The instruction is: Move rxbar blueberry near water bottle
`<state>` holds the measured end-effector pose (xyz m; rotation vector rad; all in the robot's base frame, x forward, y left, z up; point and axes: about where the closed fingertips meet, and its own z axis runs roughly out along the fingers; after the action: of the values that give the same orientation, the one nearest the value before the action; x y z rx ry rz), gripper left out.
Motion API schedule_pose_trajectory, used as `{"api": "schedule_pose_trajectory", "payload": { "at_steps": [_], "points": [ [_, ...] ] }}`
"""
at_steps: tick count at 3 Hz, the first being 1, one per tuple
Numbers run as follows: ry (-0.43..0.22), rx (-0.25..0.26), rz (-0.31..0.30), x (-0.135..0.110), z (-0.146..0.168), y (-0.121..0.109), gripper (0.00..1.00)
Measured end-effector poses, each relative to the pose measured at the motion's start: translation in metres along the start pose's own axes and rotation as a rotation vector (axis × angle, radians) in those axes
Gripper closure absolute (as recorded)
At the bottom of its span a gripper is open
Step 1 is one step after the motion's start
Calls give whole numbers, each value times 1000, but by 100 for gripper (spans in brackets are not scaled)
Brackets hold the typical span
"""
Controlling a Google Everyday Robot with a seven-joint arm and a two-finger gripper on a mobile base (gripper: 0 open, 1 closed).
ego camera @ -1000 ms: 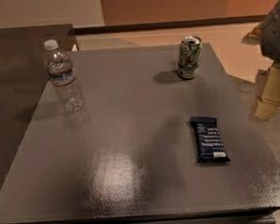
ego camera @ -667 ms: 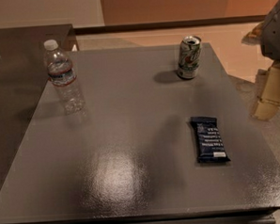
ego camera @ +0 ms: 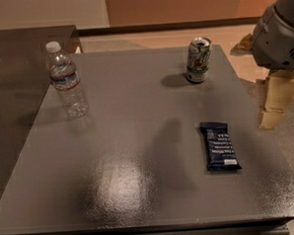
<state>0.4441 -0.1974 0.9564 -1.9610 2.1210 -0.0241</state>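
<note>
The rxbar blueberry (ego camera: 220, 146) lies flat at the table's (ego camera: 131, 189) right, well apart from the water bottle (ego camera: 66, 80) far left. The gripper (ego camera: 275, 100) hangs off the right edge, handy for the bar; it is fully open.

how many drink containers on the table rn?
2: water bottle at far left, soda can at far centre-right. Nothing looks hidden. The gripper hangs beyond the right edge of the table.

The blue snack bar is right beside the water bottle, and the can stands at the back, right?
No: the camera view shows the snack bar lying far right of the water bottle. The can does stand at the back. The gripper hangs beyond the right edge of the table.
</note>
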Motion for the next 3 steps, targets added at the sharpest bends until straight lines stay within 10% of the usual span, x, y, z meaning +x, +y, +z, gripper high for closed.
{"api": "schedule_pose_trajectory", "payload": {
  "at_steps": [3],
  "points": [
    [-74,-127,-543,-13,61,3,0]
  ]
}}
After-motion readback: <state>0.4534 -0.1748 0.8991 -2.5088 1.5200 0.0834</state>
